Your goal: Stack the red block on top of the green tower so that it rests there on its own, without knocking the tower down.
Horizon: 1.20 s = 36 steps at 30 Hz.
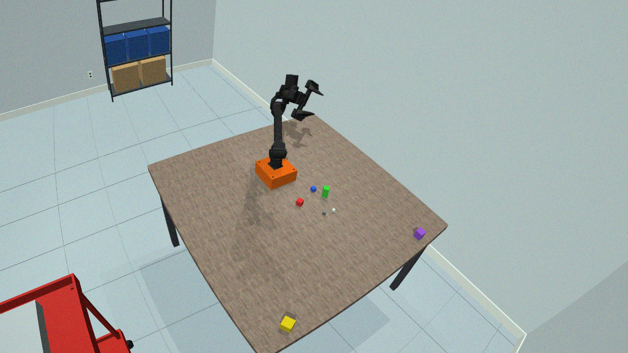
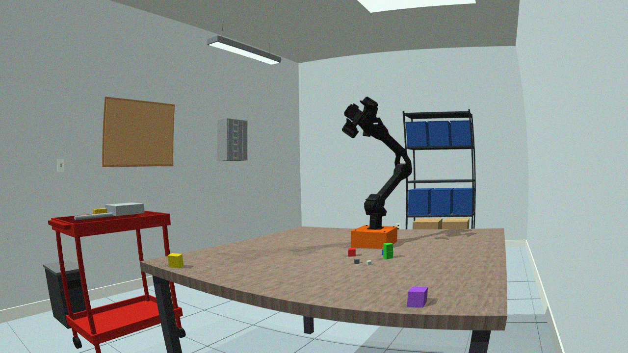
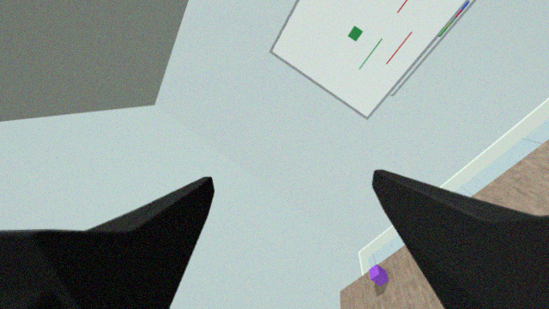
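The red block [image 1: 299,201] [image 2: 351,252] lies on the wooden table [image 1: 246,272] [image 2: 272,272], in front of the arm's orange base. The green tower [image 1: 325,191] [image 2: 387,251] stands upright a short way to its right in the top and exterior views, two green blocks high. Nothing is on top of the tower. My gripper [image 1: 318,104] [image 2: 359,116] [image 3: 292,180] is open and empty, high above the table and well away from both the red block and the tower. Neither the red block nor the tower shows in the wrist view.
A small blue block [image 1: 313,189] sits close to the tower, partly hidden behind it in the exterior view. A dark grey cube [image 1: 324,212] [image 2: 356,261] and a white cube [image 1: 333,210] [image 2: 368,262] lie nearby. A purple block [image 1: 419,233] [image 2: 416,297] [image 3: 378,275] and a yellow block [image 1: 287,323] [image 2: 175,260] lie near table corners.
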Available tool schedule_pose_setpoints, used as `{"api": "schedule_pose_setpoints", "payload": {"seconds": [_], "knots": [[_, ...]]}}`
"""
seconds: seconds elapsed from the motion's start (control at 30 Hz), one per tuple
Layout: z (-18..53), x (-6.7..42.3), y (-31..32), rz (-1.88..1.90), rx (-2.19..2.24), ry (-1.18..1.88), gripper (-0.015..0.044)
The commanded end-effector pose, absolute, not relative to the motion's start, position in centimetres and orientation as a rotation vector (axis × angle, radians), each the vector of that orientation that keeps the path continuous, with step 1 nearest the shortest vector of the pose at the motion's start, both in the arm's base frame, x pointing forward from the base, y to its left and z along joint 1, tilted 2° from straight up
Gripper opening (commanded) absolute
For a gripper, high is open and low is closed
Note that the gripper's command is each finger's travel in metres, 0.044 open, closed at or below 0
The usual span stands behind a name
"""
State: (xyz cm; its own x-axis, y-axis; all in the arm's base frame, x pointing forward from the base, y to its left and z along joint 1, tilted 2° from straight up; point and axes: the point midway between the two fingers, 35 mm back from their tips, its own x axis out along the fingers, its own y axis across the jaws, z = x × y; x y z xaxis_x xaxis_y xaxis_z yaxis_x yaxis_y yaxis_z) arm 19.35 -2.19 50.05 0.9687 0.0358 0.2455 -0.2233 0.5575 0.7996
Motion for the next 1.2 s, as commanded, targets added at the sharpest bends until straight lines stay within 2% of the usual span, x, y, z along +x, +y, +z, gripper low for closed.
{"api": "schedule_pose_setpoints", "payload": {"seconds": [0.0, 0.27, 0.5, 0.9, 1.07, 1.17], "knots": [[45.0, 24.0, -4.4, 0.033, 0.904, -0.048, 0.044], [34.1, 29.8, -5.8, -0.104, 0.685, 0.321, 0.044], [23.8, 31.6, -5.1, -0.11, 0.424, 0.69, 0.044], [9.3, 27.6, -2.5, 0.144, -0.094, 1.312, 0.044], [5.7, 24.8, -1.8, 0.303, -0.274, 1.504, 0.044], [5.6, 25.2, -2.6, 0.308, -0.28, 1.51, 0.044]]}}
